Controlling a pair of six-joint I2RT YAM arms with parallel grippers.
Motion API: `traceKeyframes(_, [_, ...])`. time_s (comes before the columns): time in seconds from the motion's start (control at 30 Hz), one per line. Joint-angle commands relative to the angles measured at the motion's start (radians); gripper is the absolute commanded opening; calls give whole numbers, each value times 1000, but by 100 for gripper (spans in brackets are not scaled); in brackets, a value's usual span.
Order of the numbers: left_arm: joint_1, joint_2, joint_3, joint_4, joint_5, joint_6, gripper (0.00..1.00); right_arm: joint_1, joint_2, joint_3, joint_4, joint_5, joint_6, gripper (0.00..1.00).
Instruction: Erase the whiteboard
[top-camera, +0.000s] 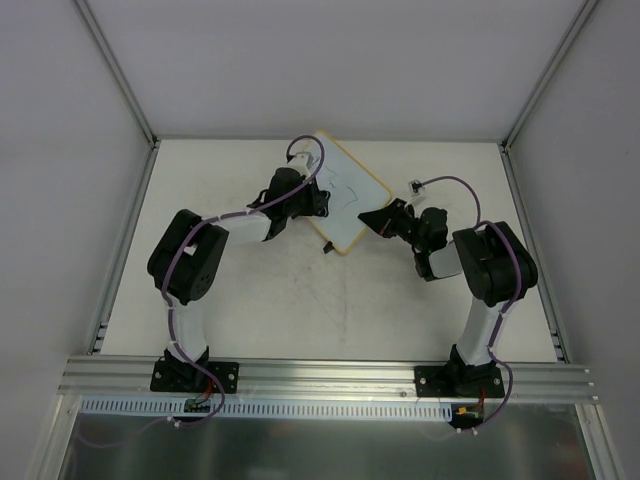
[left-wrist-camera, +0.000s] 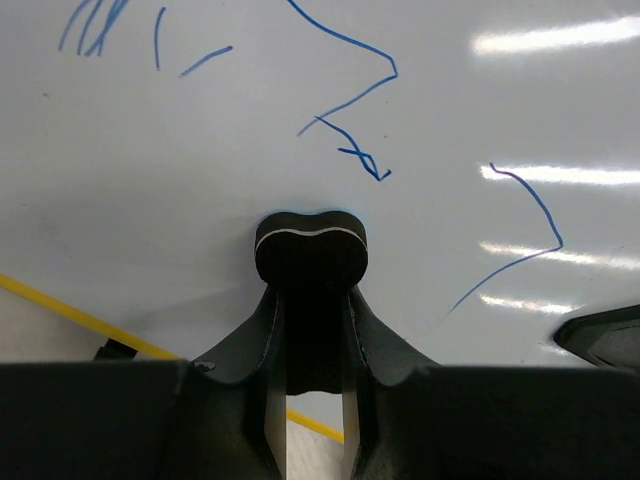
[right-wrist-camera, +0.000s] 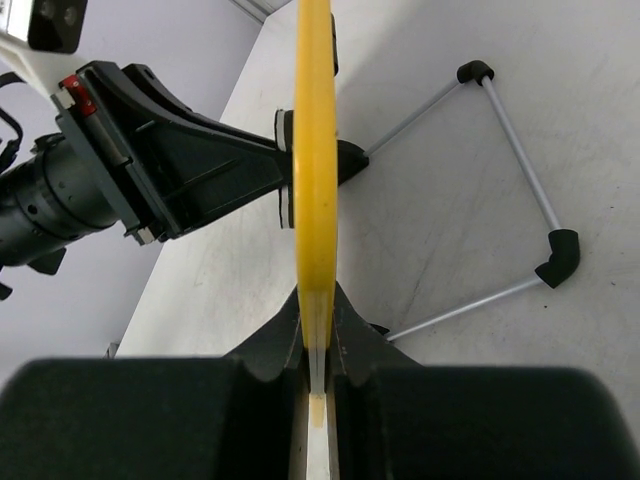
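The whiteboard (top-camera: 348, 188) stands tilted up at the back middle of the table, white with a yellow frame. Its face fills the left wrist view (left-wrist-camera: 250, 130) with several blue scribbles. My left gripper (top-camera: 316, 204) (left-wrist-camera: 311, 300) is shut on a small black eraser block (left-wrist-camera: 310, 250), whose end rests against the board face. My right gripper (top-camera: 385, 218) (right-wrist-camera: 317, 322) is shut on the board's yellow edge (right-wrist-camera: 313, 150), seen edge-on. The left gripper meets the board from the left in the right wrist view (right-wrist-camera: 200, 170).
A thin wire stand with black corner pieces (right-wrist-camera: 520, 180) rests on the table behind the board. Grey enclosure walls and aluminium posts (top-camera: 120, 80) ring the table. A metal rail (top-camera: 330, 375) runs along the near edge by the arm bases.
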Motion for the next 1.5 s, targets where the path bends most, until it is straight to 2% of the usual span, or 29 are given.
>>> traceKeyframes(0.0, [-160,69,-37,-28,152,-71,0,35,7,33,234,-58,-44,0])
traceKeyframes(0.63, [-282,-9,-94,-5,181,-57,0,35,33,58,234,-86,-24,0])
traceKeyframes(0.77, [-289,-3,-86,-11,131,-46,0,35,32,56,234,-89,-25,0])
traceKeyframes(1.47, [34,70,185,-272,122,132,0,44,30,53,236,-100,-44,0])
